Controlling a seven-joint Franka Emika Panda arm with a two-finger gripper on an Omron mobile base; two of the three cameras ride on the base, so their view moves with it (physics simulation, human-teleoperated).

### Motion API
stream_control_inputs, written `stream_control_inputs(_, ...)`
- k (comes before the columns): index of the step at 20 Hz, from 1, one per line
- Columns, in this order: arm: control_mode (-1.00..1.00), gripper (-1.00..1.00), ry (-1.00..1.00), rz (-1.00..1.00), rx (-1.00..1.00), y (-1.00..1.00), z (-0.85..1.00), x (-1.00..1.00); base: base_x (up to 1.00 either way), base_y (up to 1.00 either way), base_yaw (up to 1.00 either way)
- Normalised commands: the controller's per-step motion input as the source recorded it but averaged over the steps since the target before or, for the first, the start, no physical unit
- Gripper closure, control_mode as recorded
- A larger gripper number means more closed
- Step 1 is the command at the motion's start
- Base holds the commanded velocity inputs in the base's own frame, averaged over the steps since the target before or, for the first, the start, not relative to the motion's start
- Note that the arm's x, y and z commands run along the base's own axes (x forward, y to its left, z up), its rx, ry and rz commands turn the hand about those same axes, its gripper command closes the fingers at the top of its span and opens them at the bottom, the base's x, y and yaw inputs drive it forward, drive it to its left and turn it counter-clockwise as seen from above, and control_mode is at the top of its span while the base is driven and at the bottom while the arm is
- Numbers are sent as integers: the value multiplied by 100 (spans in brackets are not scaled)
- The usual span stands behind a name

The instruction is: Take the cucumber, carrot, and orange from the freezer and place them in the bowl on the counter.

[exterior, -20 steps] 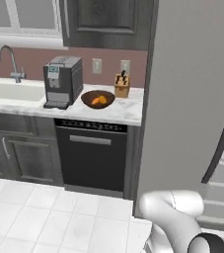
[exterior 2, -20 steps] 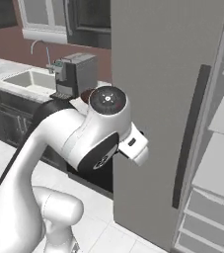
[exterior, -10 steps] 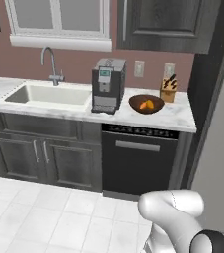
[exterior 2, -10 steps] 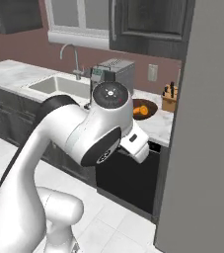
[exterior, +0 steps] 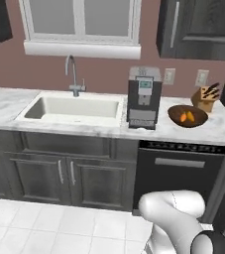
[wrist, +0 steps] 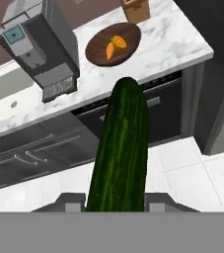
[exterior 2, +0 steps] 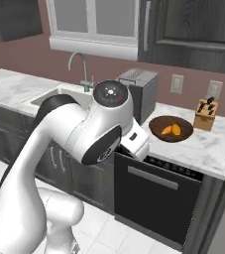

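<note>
Item: cucumber [wrist: 119, 153], dark green, long, round-ended. Location: clamped in the claw [wrist: 116, 201], finger tips closed on its near end, the far end pointing toward 12 o'clock in the hand view, hanging over the floor in front of the desk [wrist: 163, 47].

Handling, as judged: light and stiff, with a smooth skin that could slide or pivot when held by one end only; a grip nearer the middle would steady it. Unlikely to bruise from a short drop into wood.

Destination: bowl [wrist: 96, 44], brown, shallow, on the desk at 12 o'clock from the cucumber's tip. Already holds the carrot [wrist: 110, 50] and an orange piece [wrist: 118, 42], touching one another; bare wood remains around them.

Surroundings: coffee machine [wrist: 39, 42] at 9 o'clock of the bowl, nearby and tall, the likeliest thing to clip. Knife block [wrist: 134, 10] at 1 o'clock, close beside the bowl. Dishwasher front [exterior 2: 156, 198] beneath. Sink [exterior: 72, 109] and tap [exterior: 73, 74] well apart, beyond the machine.
</note>
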Motion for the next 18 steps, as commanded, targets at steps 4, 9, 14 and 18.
stream_control_inputs(4,100,100,0,0,0,0,0,0,100,14,-23)
stream_control_inputs(9,100,100,0,0,0,0,0,0,91,-14,-37)
stream_control_inputs(14,100,100,0,0,0,0,0,0,81,-11,-28)
stream_control_inputs(18,-100,100,0,-2,-4,0,-18,50,50,0,-4)
